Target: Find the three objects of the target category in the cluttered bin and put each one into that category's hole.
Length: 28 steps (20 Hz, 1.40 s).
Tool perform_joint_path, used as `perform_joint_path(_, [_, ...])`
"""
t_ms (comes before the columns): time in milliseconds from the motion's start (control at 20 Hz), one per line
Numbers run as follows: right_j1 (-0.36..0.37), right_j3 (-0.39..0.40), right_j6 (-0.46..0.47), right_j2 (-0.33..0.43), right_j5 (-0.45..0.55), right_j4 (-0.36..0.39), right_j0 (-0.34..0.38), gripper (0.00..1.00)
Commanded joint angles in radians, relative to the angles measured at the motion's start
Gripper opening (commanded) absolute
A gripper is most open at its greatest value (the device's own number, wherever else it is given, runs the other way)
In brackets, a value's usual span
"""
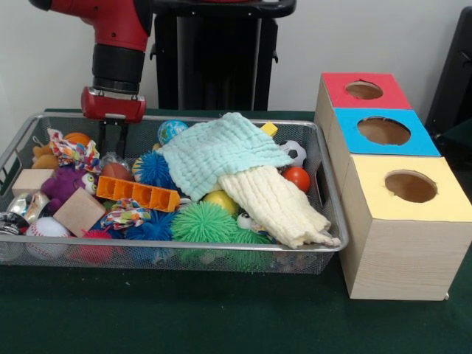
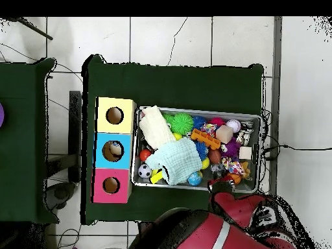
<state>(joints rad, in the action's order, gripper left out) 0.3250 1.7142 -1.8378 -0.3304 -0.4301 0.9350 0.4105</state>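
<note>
We cannot tell how our jaws stand above the brown ball (image 1: 116,171) at the bin's (image 1: 324,188) far corner. We should descend vertically between neighbouring toys; the holes (image 1: 383,130) wait well apart, beyond the cloths (image 1: 221,151).

- The arm (image 1: 110,22) is glossy red, with a rounded, thick housing at its top.
- Below the red housing sits a black cylindrical section (image 1: 118,66) with faint ridged rings.
- Under that comes a flat red block (image 1: 113,105) with rounded ends and a small pale mark on its front.
- A narrow black gripper (image 1: 113,138) hangs from the block.
- From overhead the arm (image 2: 207,230) appears as a broad red curved shell with a pale stripe and black edging.
</note>
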Motion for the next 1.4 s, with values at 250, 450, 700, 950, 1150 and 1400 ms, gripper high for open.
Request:
perform_joint_path(250, [-0.089,-0.094,-0.08,0.105,0.01,-0.042,-0.011,0.0])
perform_joint_path(450, [-0.074,-0.085,-0.088,0.112,0.028,-0.028,-0.008,0.0])
perform_joint_path(700, [-0.043,-0.056,-0.103,0.122,0.058,-0.012,-0.007,0.0])
perform_joint_path(950, [-0.02,-0.019,-0.109,0.113,0.062,-0.01,-0.011,0.0])
perform_joint_path(1150, [-0.005,0.005,-0.111,0.101,0.059,-0.013,-0.019,0.0])
perform_joint_path(1400, [0.015,0.035,-0.118,0.097,0.068,-0.014,-0.023,0.0])
